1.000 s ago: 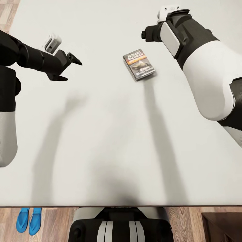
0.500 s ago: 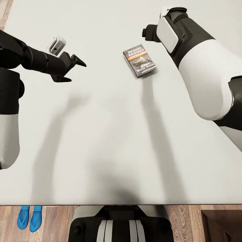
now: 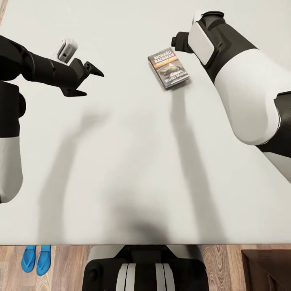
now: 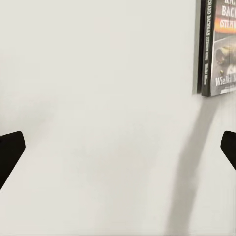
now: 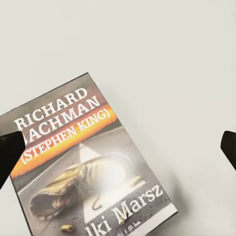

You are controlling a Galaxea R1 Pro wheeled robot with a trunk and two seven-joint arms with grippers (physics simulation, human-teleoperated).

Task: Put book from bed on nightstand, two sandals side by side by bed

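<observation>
The book [image 3: 168, 68] lies flat, cover up, on the bed [image 3: 133, 161], just beside the right gripper [image 5: 118, 147], whose spread fingers hover above it without touching. The book's long axis runs diagonally. The left gripper [image 3: 85, 79], also spread, hangs well apart from it

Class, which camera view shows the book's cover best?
The right wrist view: the book is close, its author lettering sharp. The head view shows the book whole but small, lying on the bed. The left wrist view catches one edge strip of it.
</observation>
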